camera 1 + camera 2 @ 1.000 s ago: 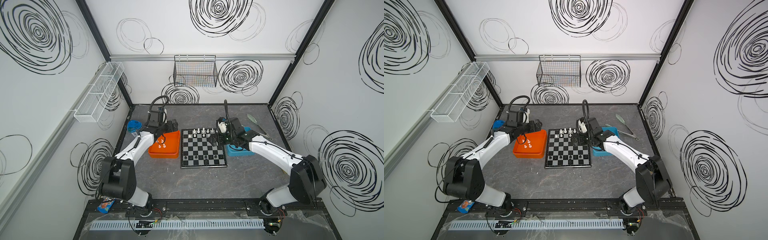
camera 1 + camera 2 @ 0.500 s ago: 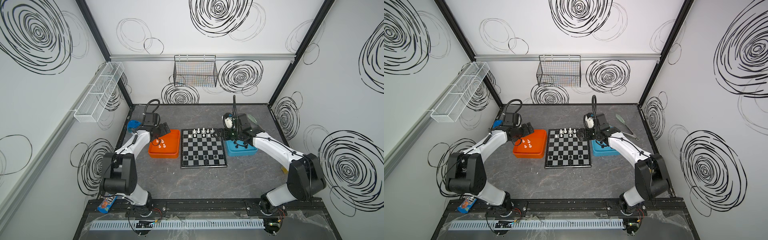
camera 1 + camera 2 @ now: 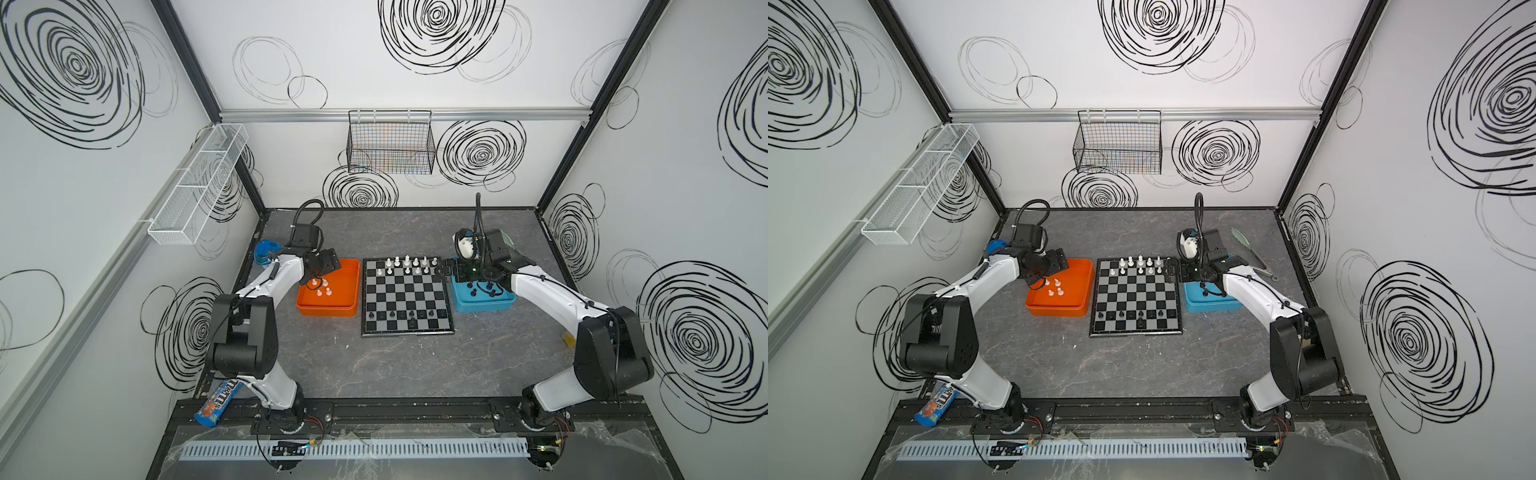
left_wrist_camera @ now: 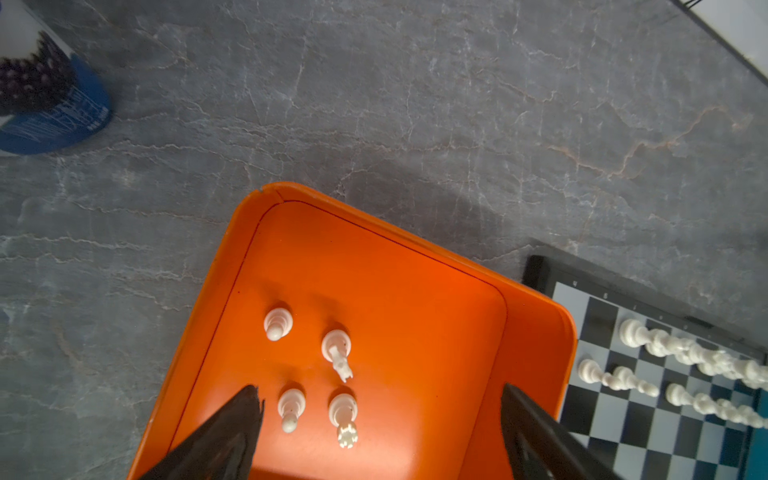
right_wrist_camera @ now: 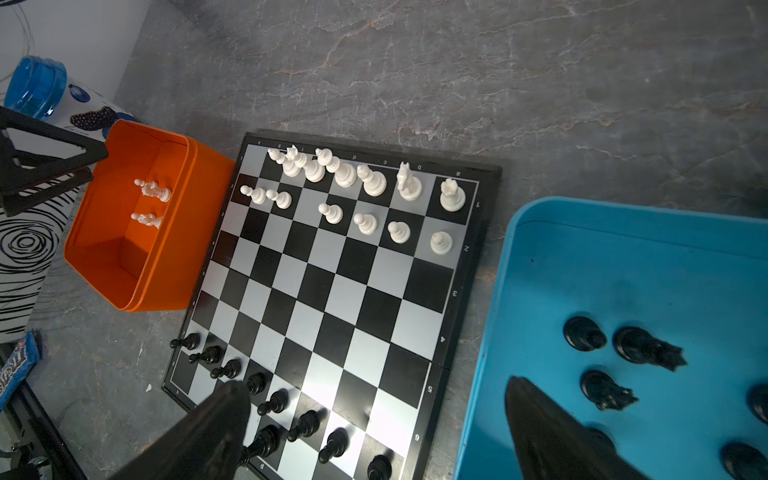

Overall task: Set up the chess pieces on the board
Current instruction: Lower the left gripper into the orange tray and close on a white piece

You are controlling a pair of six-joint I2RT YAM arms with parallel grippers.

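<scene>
The board (image 3: 405, 295) (image 3: 1136, 297) lies mid-table, with white chess pieces (image 5: 370, 183) on its two far rows and black ones (image 5: 274, 401) along the near rows. Several white pieces (image 4: 291, 409) stand in the orange tray (image 3: 345, 299) left of the board. My left gripper (image 4: 379, 390) (image 3: 322, 268) hangs open over them, a pawn and a rook between its jaws, untouched. Several black pieces (image 5: 598, 345) sit in the blue tray (image 5: 623, 270) (image 3: 482, 306) on the right. My right gripper (image 5: 374, 384) (image 3: 451, 270) is open and empty, straddling the board's edge and that tray.
A blue-lidded container (image 3: 262, 253) stands far left behind the orange tray. A candy tube (image 3: 218, 401) lies at the near left by the arm base. Metal tongs (image 3: 1250, 249) lie at the far right. A wire basket (image 3: 390, 143) and a mesh shelf (image 3: 199, 183) hang on the walls.
My right gripper has moved off the board's far right squares to the blue tray's edge. My left wrist has shifted a little over the orange tray.
</scene>
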